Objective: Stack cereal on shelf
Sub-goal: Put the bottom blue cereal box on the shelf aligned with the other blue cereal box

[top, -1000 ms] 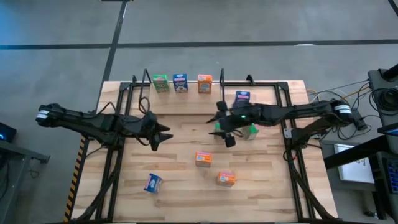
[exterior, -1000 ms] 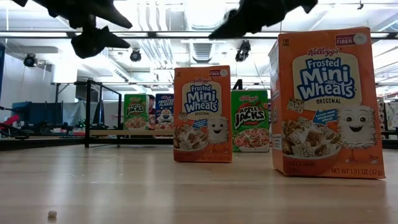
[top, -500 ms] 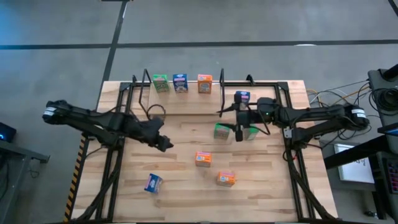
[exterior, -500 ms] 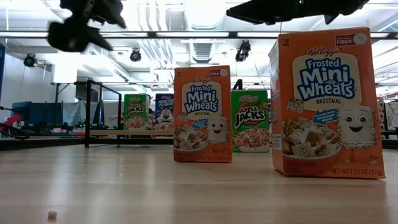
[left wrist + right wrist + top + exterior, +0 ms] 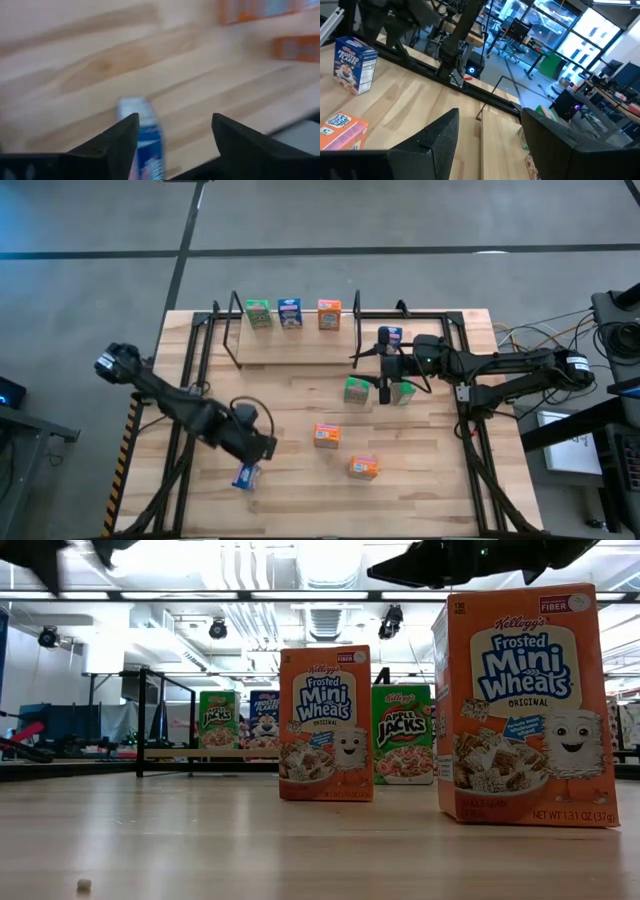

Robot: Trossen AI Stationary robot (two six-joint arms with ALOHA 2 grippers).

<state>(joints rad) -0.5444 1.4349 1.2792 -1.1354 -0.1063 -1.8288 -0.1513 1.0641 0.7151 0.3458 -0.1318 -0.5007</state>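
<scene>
Three cereal boxes stand on the shelf (image 5: 290,345): green (image 5: 258,314), blue (image 5: 290,313), orange (image 5: 329,313). Six remain on the counter (image 5: 440,480): a blue box (image 5: 390,336) and two green boxes (image 5: 356,390) near the right hand (image 5: 384,392), two orange boxes (image 5: 327,436) mid-counter, one blue box (image 5: 246,475) standing near the front. Left hand (image 5: 172,145): fingers spread, empty, moving toward that upright blue box. Right hand: fingers apart, empty, held nearly level high above the green boxes. Risk: a light, upright box may skid or twist under an off-centre pinch.
</scene>
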